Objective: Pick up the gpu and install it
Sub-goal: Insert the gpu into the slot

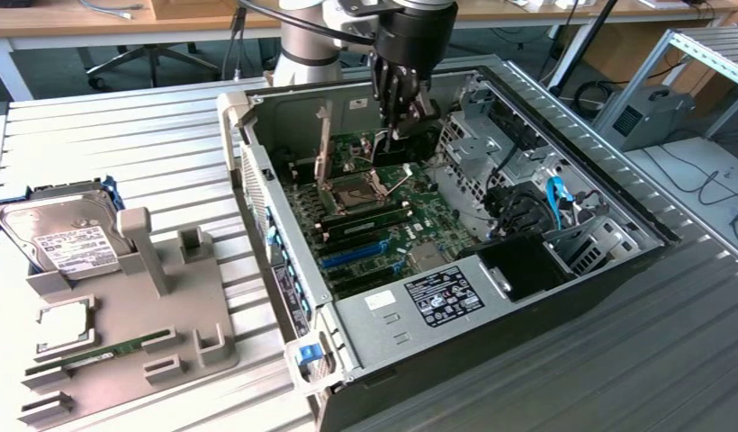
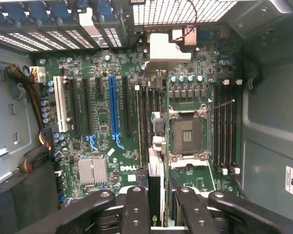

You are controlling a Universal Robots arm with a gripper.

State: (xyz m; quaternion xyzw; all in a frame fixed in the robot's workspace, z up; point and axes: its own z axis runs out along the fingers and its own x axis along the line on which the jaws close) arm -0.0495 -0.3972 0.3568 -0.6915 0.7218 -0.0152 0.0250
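Inside the open computer case (image 1: 465, 297), the gripper (image 2: 156, 204) is clamped on the gpu (image 2: 155, 161), edge-down above the motherboard (image 2: 102, 122).

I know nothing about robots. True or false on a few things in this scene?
1. The gripper holds the gpu inside the open computer case. True.
2. The hard drive sits inside the case. False: it rests outside, at the exterior view's left.
3. The motherboard has a long blue slot. True.
4. The gripper holds the RAM stick. False: it lies in the grey holder.
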